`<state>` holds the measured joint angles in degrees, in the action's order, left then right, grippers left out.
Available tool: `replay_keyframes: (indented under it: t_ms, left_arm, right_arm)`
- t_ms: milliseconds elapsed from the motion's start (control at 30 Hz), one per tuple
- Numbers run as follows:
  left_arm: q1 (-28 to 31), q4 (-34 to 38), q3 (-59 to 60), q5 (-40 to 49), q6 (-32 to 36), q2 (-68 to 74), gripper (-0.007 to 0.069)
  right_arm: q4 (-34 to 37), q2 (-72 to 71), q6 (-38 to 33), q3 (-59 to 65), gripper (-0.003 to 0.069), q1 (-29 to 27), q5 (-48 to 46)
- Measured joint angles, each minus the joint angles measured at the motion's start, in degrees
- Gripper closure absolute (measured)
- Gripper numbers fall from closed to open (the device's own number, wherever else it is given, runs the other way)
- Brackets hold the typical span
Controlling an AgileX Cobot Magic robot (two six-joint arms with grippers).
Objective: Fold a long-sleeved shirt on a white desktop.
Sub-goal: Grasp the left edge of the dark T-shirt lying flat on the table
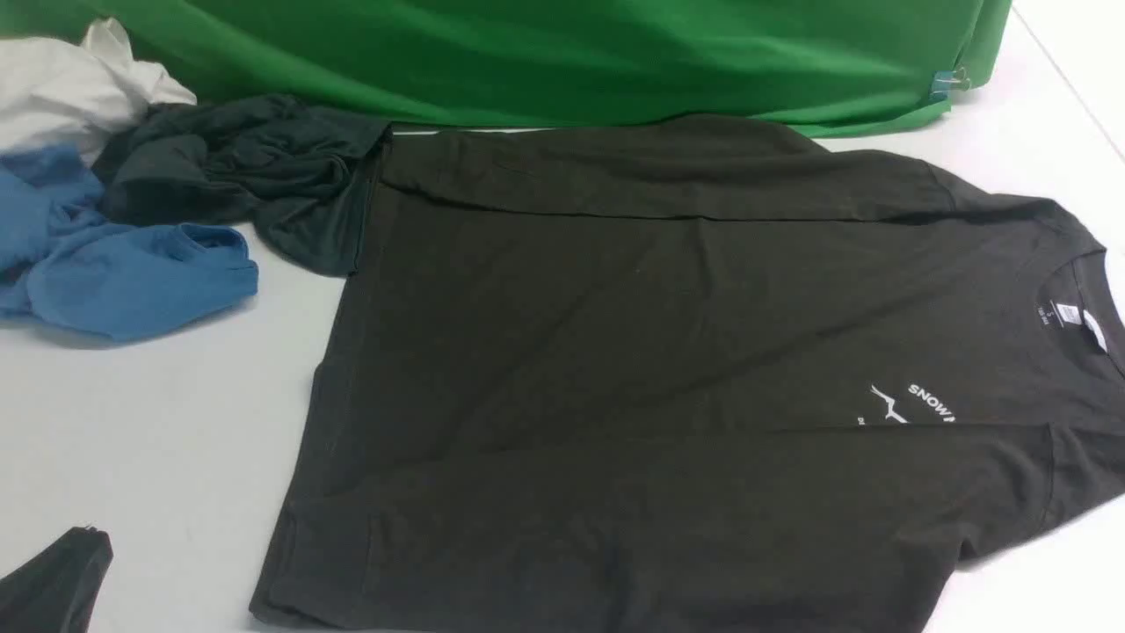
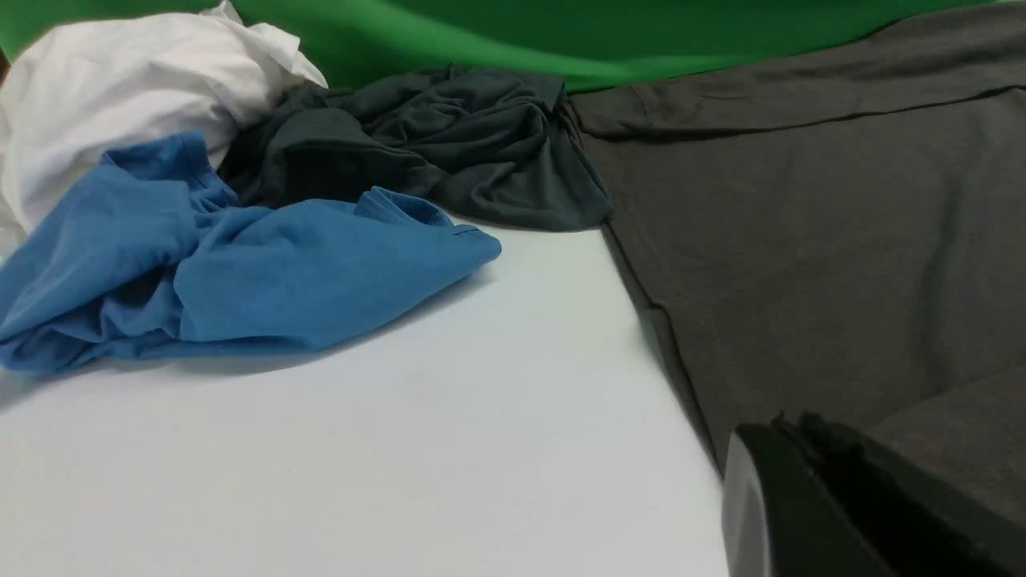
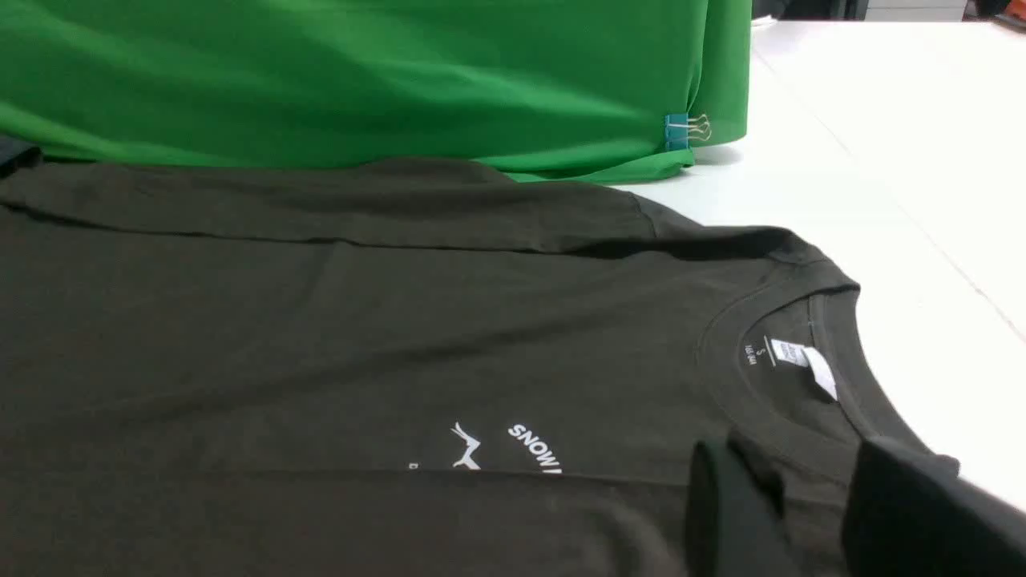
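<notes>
Three loose pieces, a white garment (image 1: 61,88), a blue garment (image 1: 132,272) and a dark teal garment (image 1: 246,167), were heaped in the front view on the left gripper's side of the long-sleeved shirt (image 1: 615,352). The shirt lay flat on the white desktop (image 1: 158,422), hem toward that heap, collar toward the right gripper's side, and far edge against the green backdrop (image 1: 527,53).

The front and left wrist views showed the left gripper (image 2: 801,449). Its fingers were together with nothing visibly between them, off to the left of the shirt's hem edge. Bare table lay beside it and the blue garment well ahead.

Only the right wrist view showed the right gripper (image 3: 793,473), fingers apart above the shoulder cloth. The neck label (image 3: 801,361) was just ahead, the half-covered SNOW print (image 3: 521,449) beside it, and a binder clip (image 3: 685,131) far ahead, with bare desktop past the collar.
</notes>
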<state>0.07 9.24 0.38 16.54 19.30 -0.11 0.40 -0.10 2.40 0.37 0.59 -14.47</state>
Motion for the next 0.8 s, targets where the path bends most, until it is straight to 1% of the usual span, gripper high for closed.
replay_keyframes:
  t_ms: [700,800]
  left_arm:
    - [0.00,0.00,0.00,0.00,0.10,0.00,0.0605]
    - [0.00,0.00,0.00,-1.09,0.10,0.00,0.0605]
  right_arm:
    - [0.00,0.00,0.00,0.00,0.0418,0.00,0.00]
    - [0.00,0.00,0.00,0.00,0.0418,0.00,0.00]
